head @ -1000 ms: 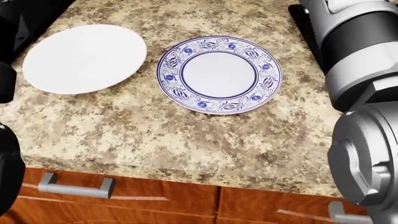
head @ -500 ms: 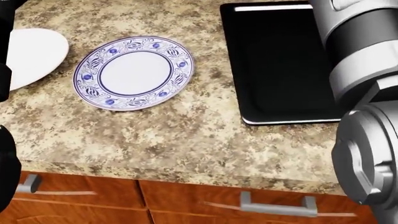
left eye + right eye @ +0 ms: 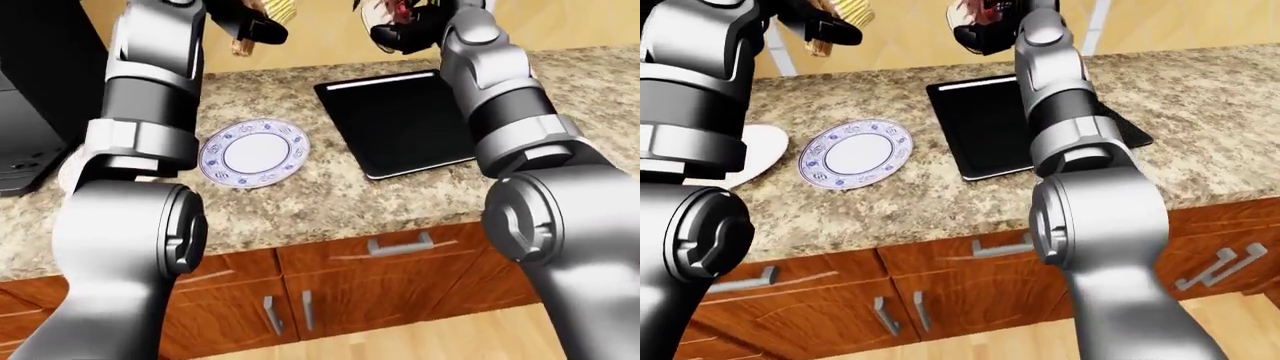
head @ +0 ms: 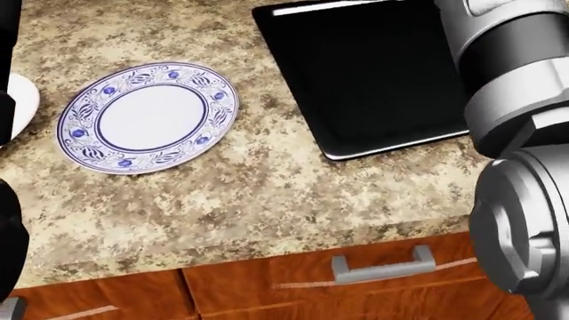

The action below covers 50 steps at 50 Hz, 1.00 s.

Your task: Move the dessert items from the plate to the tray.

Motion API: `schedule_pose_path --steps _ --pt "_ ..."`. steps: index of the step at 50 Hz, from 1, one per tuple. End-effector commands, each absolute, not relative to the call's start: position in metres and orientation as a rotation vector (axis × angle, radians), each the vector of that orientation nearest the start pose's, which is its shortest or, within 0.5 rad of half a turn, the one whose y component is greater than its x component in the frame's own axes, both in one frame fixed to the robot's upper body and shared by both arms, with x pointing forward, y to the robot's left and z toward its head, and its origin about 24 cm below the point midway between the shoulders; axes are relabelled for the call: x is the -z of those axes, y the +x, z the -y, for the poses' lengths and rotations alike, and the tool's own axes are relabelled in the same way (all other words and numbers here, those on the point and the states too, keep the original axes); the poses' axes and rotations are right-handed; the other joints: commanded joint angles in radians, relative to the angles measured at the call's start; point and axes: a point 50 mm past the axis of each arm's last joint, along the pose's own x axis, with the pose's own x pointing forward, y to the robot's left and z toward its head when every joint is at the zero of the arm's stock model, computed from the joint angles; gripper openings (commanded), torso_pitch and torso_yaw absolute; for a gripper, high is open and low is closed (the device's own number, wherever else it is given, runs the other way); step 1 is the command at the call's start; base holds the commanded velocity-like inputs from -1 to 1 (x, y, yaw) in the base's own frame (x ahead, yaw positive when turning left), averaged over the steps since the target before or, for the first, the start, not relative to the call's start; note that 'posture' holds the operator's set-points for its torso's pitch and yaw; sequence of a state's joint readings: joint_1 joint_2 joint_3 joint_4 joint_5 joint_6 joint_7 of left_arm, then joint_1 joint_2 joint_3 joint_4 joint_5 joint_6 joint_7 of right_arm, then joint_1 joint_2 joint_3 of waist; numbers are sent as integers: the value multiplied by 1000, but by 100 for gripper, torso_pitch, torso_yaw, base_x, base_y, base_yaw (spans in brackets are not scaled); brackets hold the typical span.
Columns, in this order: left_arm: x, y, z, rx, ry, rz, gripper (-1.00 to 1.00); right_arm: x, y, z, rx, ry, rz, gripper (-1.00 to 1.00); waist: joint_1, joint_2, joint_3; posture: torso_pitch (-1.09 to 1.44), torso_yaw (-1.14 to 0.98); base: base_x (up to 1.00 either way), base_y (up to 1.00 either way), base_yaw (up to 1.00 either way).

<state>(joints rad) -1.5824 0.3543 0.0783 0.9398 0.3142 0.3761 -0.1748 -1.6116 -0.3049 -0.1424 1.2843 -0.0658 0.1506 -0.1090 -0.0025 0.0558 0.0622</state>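
Below both raised hands, a speckled granite counter point(image 4: 267, 193) is being shown, with wooden cabinets point(image 3: 330, 285) under it. The left hand point(image 3: 830, 26) is being held up at the top edge of the eye views, closed around a yellowish ridged dessert point(image 3: 852, 10), partly cut off by the frame; its kind is hard to make out. The right hand point(image 3: 980, 30) is being held up beside it, clamped on a second dessert point(image 3: 975, 11) with pale and dark red parts, mostly hidden by the fingers and cropped at the top. Under the left hand, the blue-patterned plate point(image 4: 149, 117) is being seen flat on the counter, bare. Under and beyond the right hand's forearm, the black tray point(image 4: 365, 73) is lying on the counter, its right part being covered by the right arm in the head view. Further to the left hand's outer side, a plain white plate point(image 3: 760, 150) is being half hidden by the left arm. No writing or labels are being made out anywhere.
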Motion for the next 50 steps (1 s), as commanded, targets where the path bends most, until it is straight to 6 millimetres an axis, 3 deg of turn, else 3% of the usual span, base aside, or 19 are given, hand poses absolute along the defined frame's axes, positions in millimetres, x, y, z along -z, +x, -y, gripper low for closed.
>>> schedule_pose_path --steps 1,6,7,9,10,17,22,23,25,26,33,35,40,41,43,45,47,49,50 --pt "-401 397 -152 -60 501 340 -100 -361 420 144 121 -181 312 -100 -5 0 -37 0 0 0 0 0" --pt "-401 397 -152 -61 498 341 -100 -358 421 143 100 -166 301 -100 -10 -18 -30 0 0 0 0 0" --pt "-401 397 -152 -61 500 340 -100 -359 421 142 93 -163 302 -100 -5 -23 -52 0 0 0 -27 0" --pt "-401 397 -152 -60 500 340 -100 -358 421 142 89 -160 294 -100 -6 8 -68 0 0 0 -38 0" --pt "-401 397 -152 -60 501 340 -100 -358 421 142 96 -172 299 -100 -3 10 -72 0 0 3 -45 0" --pt "-400 397 -151 -58 505 342 -100 -358 421 141 84 -165 299 -100 1 -7 -62 0 0 5 -45 0" --pt "-401 397 -151 -59 506 343 -100 -358 421 140 87 -174 299 -100 12 -53 -58 0 0 5 -44 0" --pt "-401 397 -151 -59 507 343 -100 -359 421 141 95 -180 303 -100 16 -60 -34 0 0 0 0 0" --pt "-400 397 -151 -59 509 343 -100 -359 421 140 94 -170 303 -100 23 -159 -40 0 0 0 0 0" --pt "-400 397 -151 -60 509 342 -100 -358 421 141 105 -188 303 -100 20 -134 -18 0 0 0 0 0" --pt "-400 397 -151 -59 513 342 -100 -358 421 140 86 -173 301 -100 10 -112 -4 0 0 0 0 0" --pt "-400 397 -151 -59 514 343 -100 -358 421 140 88 -186 302 -100 11 -93 -52 0 0 7 -16 0" --pt "-401 396 -151 -62 512 344 -100 -357 421 138 72 -165 289 -100 9 -35 -31 0 0 30 -14 0" --pt "-401 396 -151 -60 513 345 -100 -357 421 138 77 -177 293 -100 10 -43 -38 0 0 39 0 0" --pt "-400 397 -151 -61 513 344 -100 -356 422 138 91 -205 292 -100 8 -49 -23 0 0 11 0 0" --pt "-400 397 -152 -61 514 343 -100 -356 422 139 98 -202 292 -100 -2 -66 -25 0 0 0 0 0" --pt "-400 397 -152 -62 513 344 -100 -356 422 138 89 -200 292 -100 -9 -59 -20 0 0 0 0 0" --pt "-400 397 -152 -61 513 344 -100 -355 422 138 82 -186 286 -100 -18 -23 -27 0 0 0 0 0" --pt "-399 397 -151 -61 516 342 -100 -355 422 138 84 -194 288 -100 -20 -17 -24 0 0 0 0 0"
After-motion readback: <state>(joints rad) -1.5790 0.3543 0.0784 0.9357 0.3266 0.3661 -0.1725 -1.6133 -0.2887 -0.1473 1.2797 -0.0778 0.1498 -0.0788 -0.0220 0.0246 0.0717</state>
